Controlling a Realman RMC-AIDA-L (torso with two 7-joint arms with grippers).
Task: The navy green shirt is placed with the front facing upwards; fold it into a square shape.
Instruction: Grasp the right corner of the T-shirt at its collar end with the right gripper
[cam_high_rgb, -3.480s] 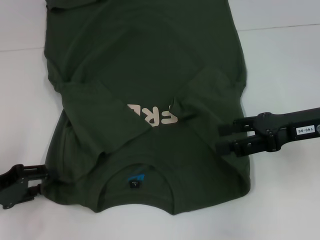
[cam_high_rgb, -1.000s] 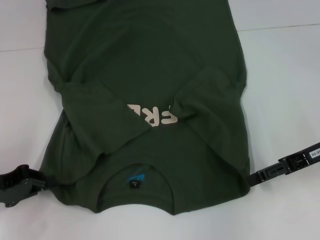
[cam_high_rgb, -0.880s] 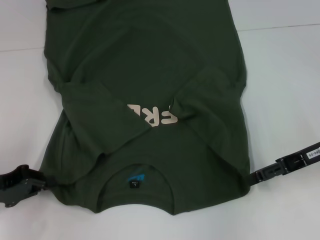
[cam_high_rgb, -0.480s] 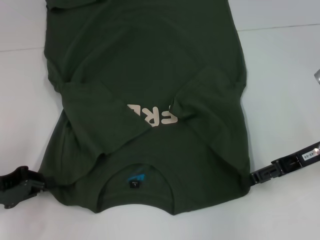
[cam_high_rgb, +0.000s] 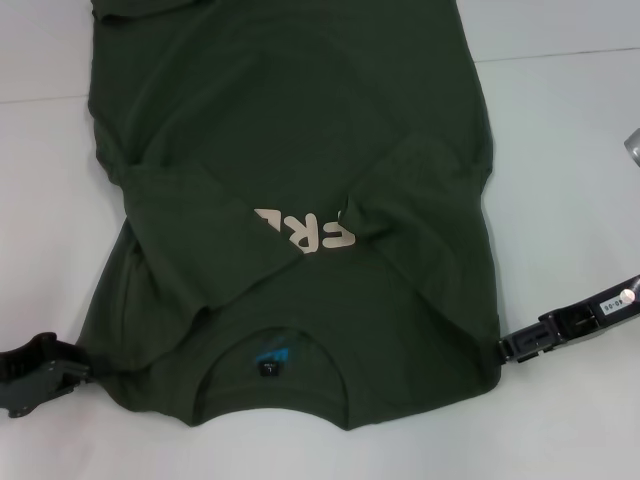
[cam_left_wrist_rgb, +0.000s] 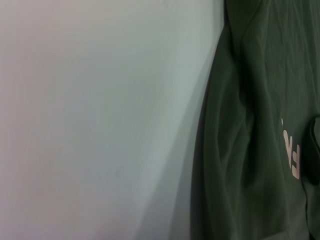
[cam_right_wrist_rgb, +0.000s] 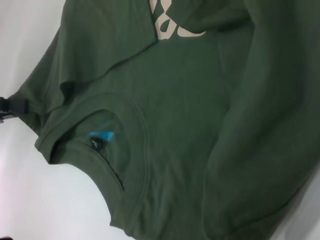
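The navy green shirt (cam_high_rgb: 300, 200) is laid flat on the white table (cam_high_rgb: 560, 150), collar nearest the robot, with both sleeves folded inward over the cream chest print (cam_high_rgb: 305, 232) (partly covered). The left gripper (cam_high_rgb: 40, 372) is positioned at the shirt's left shoulder corner and the right gripper (cam_high_rgb: 508, 348) at its right shoulder corner. Whether either claw is clenched on the fabric cannot be told.

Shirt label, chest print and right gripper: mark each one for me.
shirt label (cam_high_rgb: 270, 357), head view, blue patch inside the collar.
chest print (cam_high_rgb: 318, 232), head view, cream lettering between the folded sleeves.
right gripper (cam_high_rgb: 503, 348), head view, fingertips at the shirt's shoulder edge.
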